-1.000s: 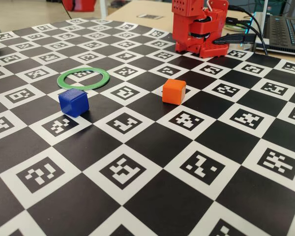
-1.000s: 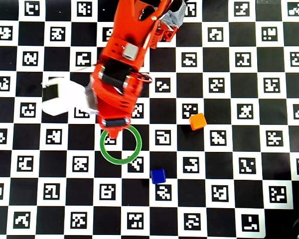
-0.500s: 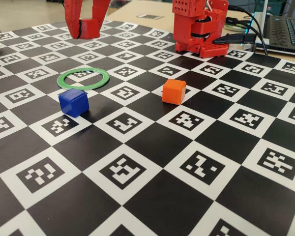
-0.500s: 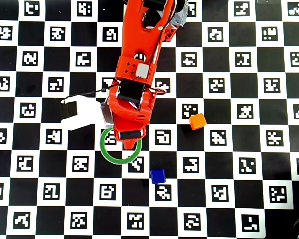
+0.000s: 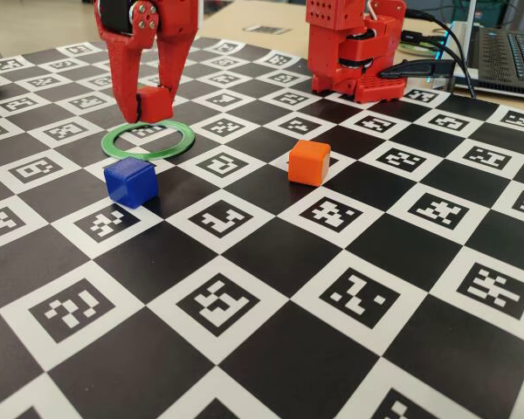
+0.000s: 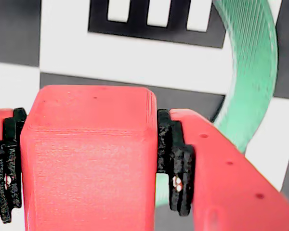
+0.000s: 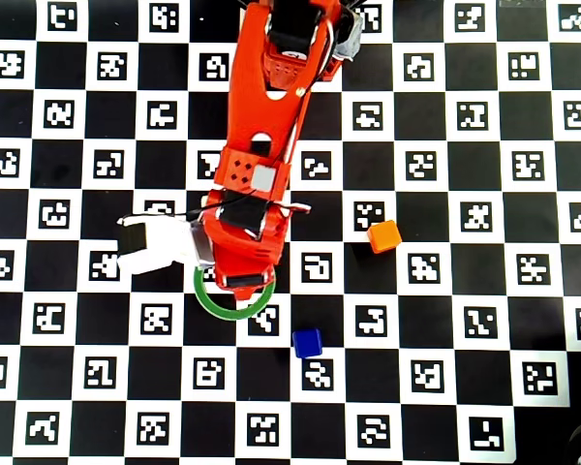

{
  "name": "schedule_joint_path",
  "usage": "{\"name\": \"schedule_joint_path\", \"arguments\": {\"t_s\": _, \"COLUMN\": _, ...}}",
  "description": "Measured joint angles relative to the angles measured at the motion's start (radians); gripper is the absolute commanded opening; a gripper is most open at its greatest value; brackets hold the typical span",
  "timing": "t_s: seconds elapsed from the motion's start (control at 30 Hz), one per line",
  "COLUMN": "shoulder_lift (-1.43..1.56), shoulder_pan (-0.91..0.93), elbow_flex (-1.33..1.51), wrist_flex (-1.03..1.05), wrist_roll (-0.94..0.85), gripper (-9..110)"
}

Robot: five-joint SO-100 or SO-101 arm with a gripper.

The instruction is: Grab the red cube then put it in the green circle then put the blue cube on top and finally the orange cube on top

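My gripper [image 5: 151, 105] is shut on the red cube [image 5: 155, 102], which hangs just above the green circle [image 5: 148, 140] near its far side. In the wrist view the red cube [image 6: 89, 159] fills the space between the black finger pads [image 6: 173, 163], and an arc of the green circle [image 6: 253, 82] curves at the right. From overhead the arm covers the cube; only the near arc of the green circle [image 7: 225, 308] shows. The blue cube [image 5: 130, 182] sits just in front of the ring, and the orange cube [image 5: 309, 162] lies to the right.
The arm's red base [image 5: 356, 48] stands at the back of the checkered board [image 5: 271, 262]. A laptop [image 5: 506, 52] and cables lie at the back right. A white camera mount [image 7: 155, 244] sticks out to the left of the arm in the overhead picture.
The gripper has come down and forward with the red cube, from high behind the ring to just above it. The blue and orange cubes have not moved.
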Motion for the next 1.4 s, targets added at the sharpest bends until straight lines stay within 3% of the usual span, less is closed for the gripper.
{"name": "schedule_joint_path", "arguments": {"t_s": 1.23, "shoulder_lift": -0.087, "shoulder_pan": 0.015, "elbow_flex": -0.021, "wrist_flex": -0.028, "wrist_roll": 0.006, "gripper": 6}}
{"name": "schedule_joint_path", "arguments": {"t_s": 1.4, "shoulder_lift": -0.087, "shoulder_pan": 0.015, "elbow_flex": -0.021, "wrist_flex": -0.028, "wrist_roll": 0.006, "gripper": 17}}
